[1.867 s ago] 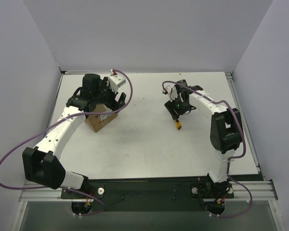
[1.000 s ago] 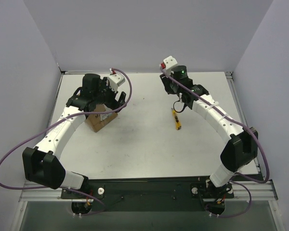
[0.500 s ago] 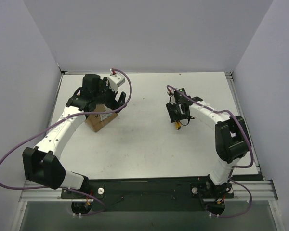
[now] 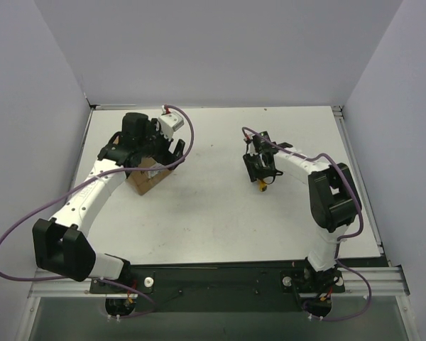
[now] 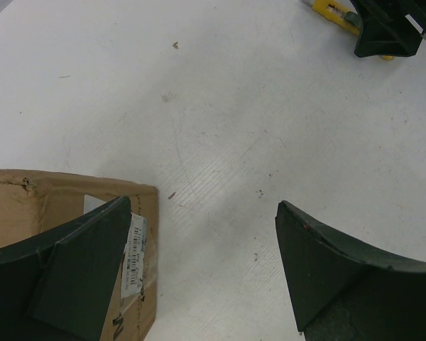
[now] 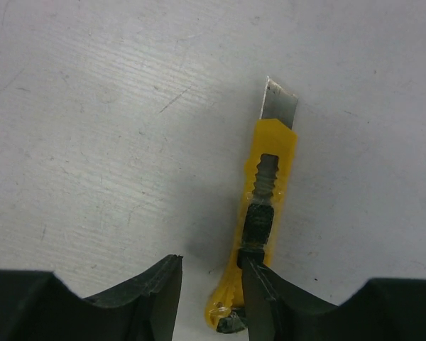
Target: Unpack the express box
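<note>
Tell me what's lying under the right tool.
The yellow utility knife lies flat on the white table, blade out. Its rear end is hidden beneath one finger of the right tool.

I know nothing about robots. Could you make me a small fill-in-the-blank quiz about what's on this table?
1. The box sits under the ___ arm.
2. The left hand above it is ___, gripping nothing.
3. The knife by the right hand has a ___ body.
4. Its blade is slid ___ of the body.
Missing words: left; open; yellow; out.
</note>
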Robot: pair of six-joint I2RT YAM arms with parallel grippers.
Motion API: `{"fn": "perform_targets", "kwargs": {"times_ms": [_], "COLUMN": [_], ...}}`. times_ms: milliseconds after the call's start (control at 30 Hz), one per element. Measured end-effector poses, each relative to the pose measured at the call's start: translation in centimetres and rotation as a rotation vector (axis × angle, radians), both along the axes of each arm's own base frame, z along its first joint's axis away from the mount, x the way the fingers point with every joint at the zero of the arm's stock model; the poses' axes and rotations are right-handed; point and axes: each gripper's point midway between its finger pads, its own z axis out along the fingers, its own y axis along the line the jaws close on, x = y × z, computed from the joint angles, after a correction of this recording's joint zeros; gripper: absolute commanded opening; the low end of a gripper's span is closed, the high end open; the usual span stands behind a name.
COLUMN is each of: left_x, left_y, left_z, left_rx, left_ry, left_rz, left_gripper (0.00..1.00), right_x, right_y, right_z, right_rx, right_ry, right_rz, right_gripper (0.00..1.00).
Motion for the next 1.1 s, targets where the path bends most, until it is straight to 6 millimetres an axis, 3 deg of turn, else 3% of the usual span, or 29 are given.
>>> {"fn": "perform_targets", "kwargs": {"times_ms": [533,800,1100], "left_x": [-0.6,-0.8,-0.9], "left_y": [0.3,0.4,0.4], "left_z": [-0.2,0.0,0.0], "left_rx": [0.002,0.003,0.010], "left_ry": [0.004,0.001,0.001], "left_rz": [0.005,0.004,0.000], "left_gripper": [0.93,0.92,0.92], "right_x": [0.9,2.8,1.5], "right_y": [-0.9,-0.7,-0.4], "right_z": [0.7,0.6,-0.6], "right_rx": [-0.026,-0.014,-0.013], "right_ry": [-0.026,-0.032,0.039], "right_rz": [-0.007,0.014,0.045], "right_gripper": [0.43,0.42,0.41]}}
